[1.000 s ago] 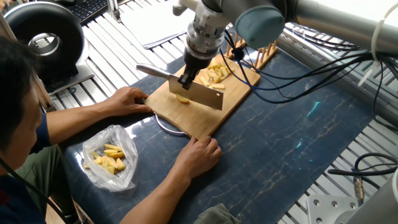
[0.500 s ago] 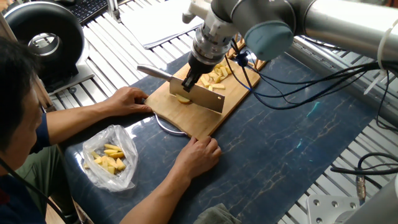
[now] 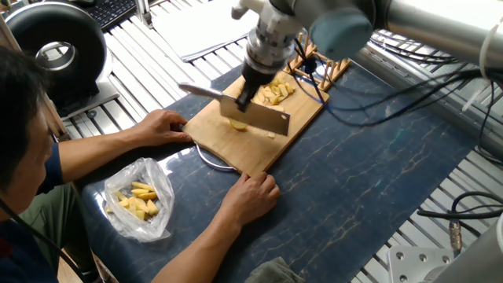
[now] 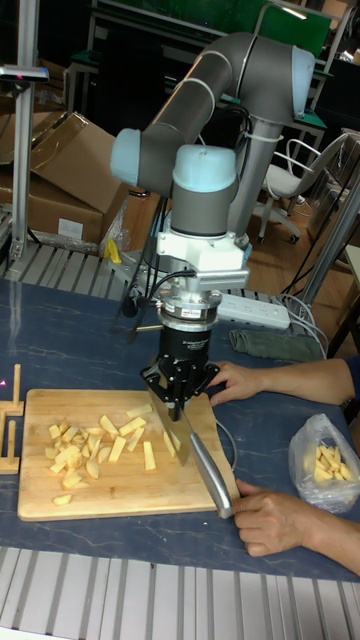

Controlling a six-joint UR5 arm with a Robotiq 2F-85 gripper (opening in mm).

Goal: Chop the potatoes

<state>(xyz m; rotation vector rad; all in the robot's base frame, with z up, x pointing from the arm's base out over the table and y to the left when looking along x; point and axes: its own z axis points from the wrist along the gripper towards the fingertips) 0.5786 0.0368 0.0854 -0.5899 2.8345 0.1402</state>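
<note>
My gripper point(image 3: 247, 96) point(image 4: 180, 402) is shut on a cleaver point(image 3: 258, 119) point(image 4: 206, 462), holding it where handle meets blade. The blade hangs edge-down just over the wooden cutting board point(image 3: 302, 118) point(image 4: 120, 497). A heap of pale yellow chopped potatoes point(image 3: 275, 93) point(image 4: 88, 447) lies on the far half of the board. One loose potato piece point(image 3: 238, 126) sits right beside the blade. A person's two hands point(image 3: 161, 126) point(image 3: 251, 196) steady the board at its near end.
A clear plastic bag of yellow pieces point(image 3: 140, 200) point(image 4: 325, 465) lies by the person's arm. A wooden rack point(image 3: 326, 69) stands at the board's far end. Cables point(image 3: 393, 94) hang above the blue mat. A black round device point(image 3: 55, 47) sits at top left.
The cleaver has come up slightly and shifted a little right and away. The loose potato piece now shows in front of the blade. The hands have stayed put.
</note>
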